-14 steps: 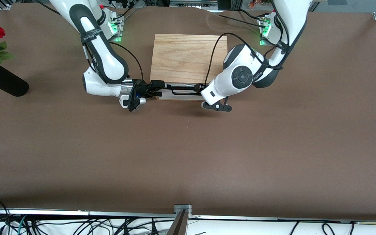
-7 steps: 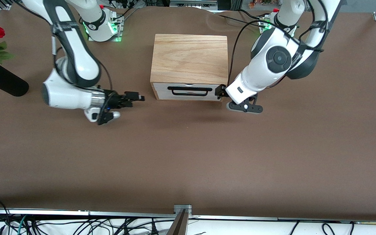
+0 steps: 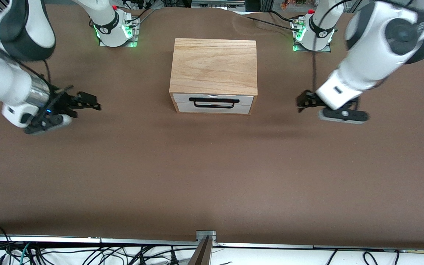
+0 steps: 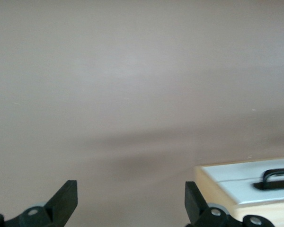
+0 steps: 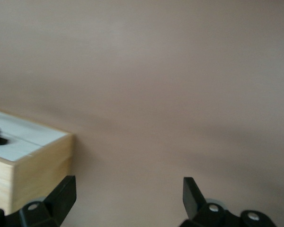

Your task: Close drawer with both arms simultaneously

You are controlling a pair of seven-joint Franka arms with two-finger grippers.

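Basically your white-fronted wooden drawer (image 3: 214, 103) sits flush; rigid, light, push its panel. Left gripper (image 3: 302, 102) and right gripper (image 3: 90, 103) hang spread, empty.

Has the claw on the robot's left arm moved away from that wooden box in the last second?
Yes. The left gripper, earlier at the drawer handle, now hangs open over bare table, well off the cabinet toward the left arm's end.

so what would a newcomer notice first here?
The oak cabinet mid-table between the arms' bases, its white drawer shut flush. Then the two grippers, fingers open, over bare table: left gripper toward the left arm's end, right gripper toward the right arm's.
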